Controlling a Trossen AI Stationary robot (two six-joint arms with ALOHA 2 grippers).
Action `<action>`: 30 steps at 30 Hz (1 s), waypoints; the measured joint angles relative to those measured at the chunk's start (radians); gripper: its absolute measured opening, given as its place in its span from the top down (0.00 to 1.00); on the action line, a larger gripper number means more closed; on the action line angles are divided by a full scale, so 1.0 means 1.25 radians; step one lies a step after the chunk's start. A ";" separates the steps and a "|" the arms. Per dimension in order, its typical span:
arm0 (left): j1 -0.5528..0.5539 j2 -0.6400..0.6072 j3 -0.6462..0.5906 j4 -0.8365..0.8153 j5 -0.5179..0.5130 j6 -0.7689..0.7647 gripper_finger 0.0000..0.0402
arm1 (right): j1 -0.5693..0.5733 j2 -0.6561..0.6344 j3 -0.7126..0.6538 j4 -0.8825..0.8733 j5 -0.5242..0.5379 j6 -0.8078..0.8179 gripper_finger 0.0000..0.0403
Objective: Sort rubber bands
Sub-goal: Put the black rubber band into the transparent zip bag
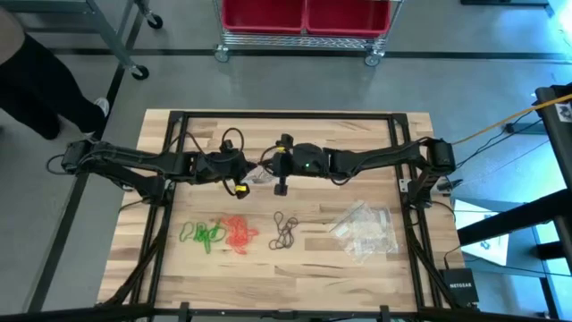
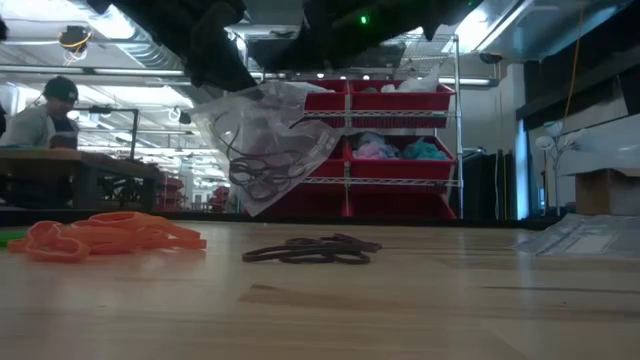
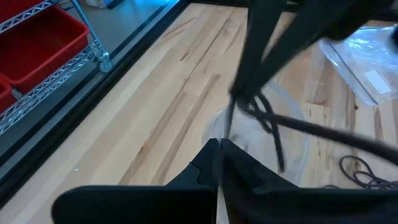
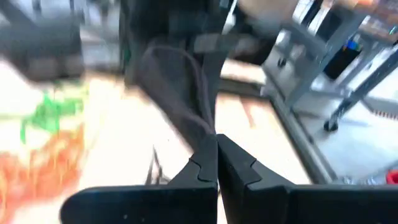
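1. Clear plastic bag (image 2: 268, 140), low view: it hangs above the desk (image 2: 420, 300) with several black bands visible through its wall. Both arms meet above it, so I judge I am holding it up with the left claw alone while the right claw holds a black band at it. On the desk below lie an orange-red heap (image 2: 105, 235) and a loose black cluster (image 2: 312, 250), apart from each other.

2. High view: left claw (image 1: 253, 170) and right claw (image 1: 271, 165) sit close together over the middle of the desk, the bag a pale scrap between them. Nearer the front edge, the rubber bands lie in three colour groups: green (image 1: 204, 234), touching the orange-red one beside it, then black further right. A pile of spare clear bags (image 1: 366, 230) lies well to the right, out of the working zone.

3. Left wrist view: fingers together, pinching the thin film of the bag. A black band stretches across just ahead.

4. Right wrist view: fingers likewise pressed together; I judge they clamp a black band, though blur hides the contact. Green and orange-red groups show beyond.

5. Judgement: black sorting partly done; a cluster remains on the desk.
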 joint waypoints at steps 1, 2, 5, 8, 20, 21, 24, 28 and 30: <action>0.000 0.000 0.000 0.000 0.000 0.000 1.00 | 0.000 0.000 0.000 -0.024 0.003 -0.001 1.00; 0.000 0.000 0.000 0.000 0.000 0.000 1.00 | 0.000 0.000 0.000 -0.044 0.005 -0.004 1.00; 0.000 0.000 0.000 0.000 0.000 0.000 1.00 | 0.000 -0.008 0.000 -0.104 0.016 -0.029 1.00; 0.000 0.000 0.000 0.000 0.000 0.000 1.00 | 0.001 -0.021 0.000 -0.122 0.019 -0.039 1.00; 0.000 0.000 0.000 0.003 0.000 -0.014 1.00 | 0.000 -0.033 0.000 -0.140 0.004 -0.028 1.00; 0.000 0.000 0.000 0.003 0.000 -0.016 1.00 | 0.000 -0.033 0.000 -0.139 0.022 -0.008 1.00; -0.001 0.000 0.000 0.003 0.000 -0.020 1.00 | -0.004 -0.032 0.000 -0.142 0.064 0.044 1.00; -0.001 0.000 0.000 0.004 0.000 -0.025 1.00 | -0.006 -0.033 0.000 -0.178 0.047 0.065 1.00; -0.001 0.000 0.000 0.004 0.000 -0.029 1.00 | -0.005 -0.032 0.000 -0.206 0.074 0.089 1.00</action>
